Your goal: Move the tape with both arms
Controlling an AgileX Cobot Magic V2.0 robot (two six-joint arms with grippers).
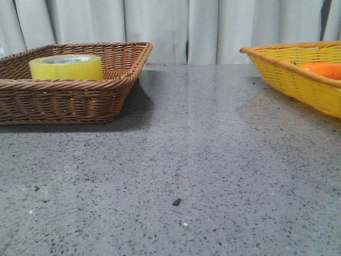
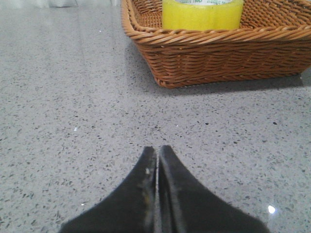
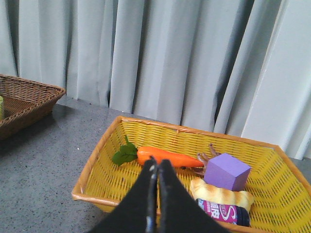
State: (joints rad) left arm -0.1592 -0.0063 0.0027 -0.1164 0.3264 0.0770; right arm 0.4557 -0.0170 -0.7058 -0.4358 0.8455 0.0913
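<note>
The yellow tape roll (image 1: 66,67) lies flat in the brown wicker basket (image 1: 80,101) at the far left of the table; it also shows in the left wrist view (image 2: 202,14) behind the basket's rim (image 2: 204,36). My left gripper (image 2: 158,149) is shut and empty, low over the bare table, some way short of the basket. My right gripper (image 3: 158,162) is shut and empty, raised in front of the yellow basket (image 3: 97,170). Neither arm shows in the front view.
The yellow basket (image 1: 287,74) at the far right holds an orange carrot (image 3: 165,156), a purple block (image 3: 227,171), a bread piece (image 3: 221,194) and a small dark bottle (image 3: 223,213). A small dark speck (image 1: 176,201) lies on the grey table. Curtains hang behind.
</note>
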